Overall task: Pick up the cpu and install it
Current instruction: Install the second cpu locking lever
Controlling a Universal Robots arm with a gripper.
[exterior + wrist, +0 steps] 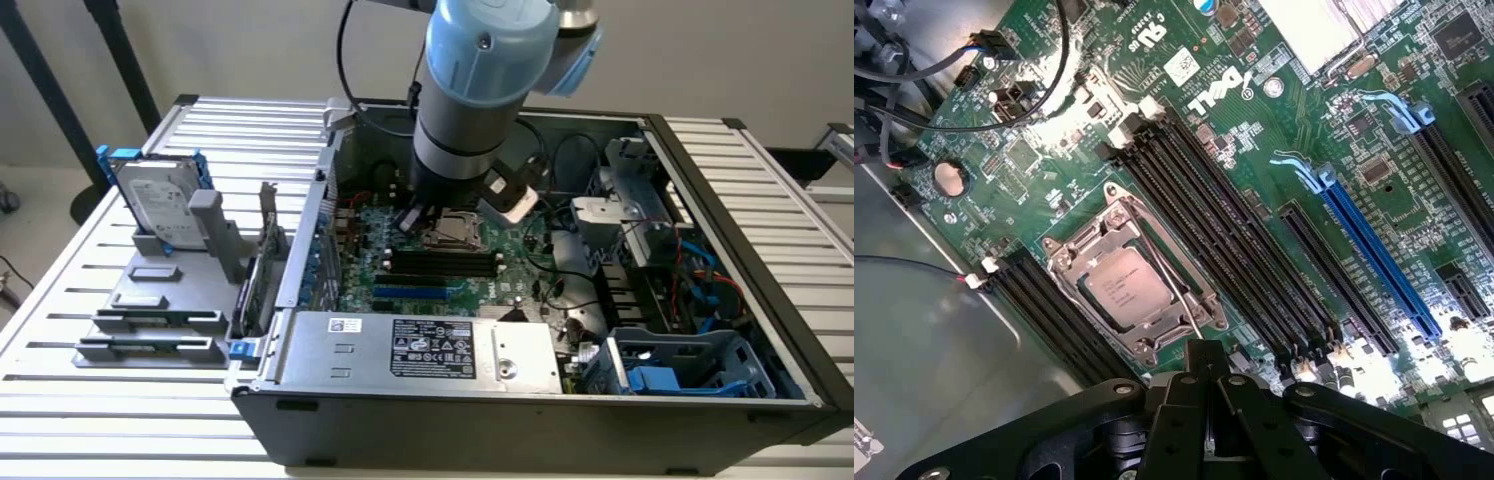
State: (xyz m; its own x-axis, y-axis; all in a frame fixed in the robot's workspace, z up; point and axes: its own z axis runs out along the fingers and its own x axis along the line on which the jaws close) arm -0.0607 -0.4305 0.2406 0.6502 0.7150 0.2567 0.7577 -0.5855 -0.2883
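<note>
The cpu [1124, 288], a small square chip with a silvery top, lies flat in the metal-framed socket [1079, 265] on the green motherboard [1254, 130]. In the exterior view the socket [458, 230] sits just under the arm's wrist. My gripper [1203, 350] is shut, its black fingers pressed together with nothing between them. The tips hover just beside the socket's frame, a little off the chip. In the exterior view the gripper [430, 215] hangs low inside the open computer case [534, 400].
Black memory slots [1234, 230] flank the socket, and blue and black expansion slots [1374, 250] lie beyond. Cables [974, 90] run near the board's edge. Outside the case, a grey stand holds a hard drive [154, 205]. The power supply [414, 345] fills the left and middle of the case's front.
</note>
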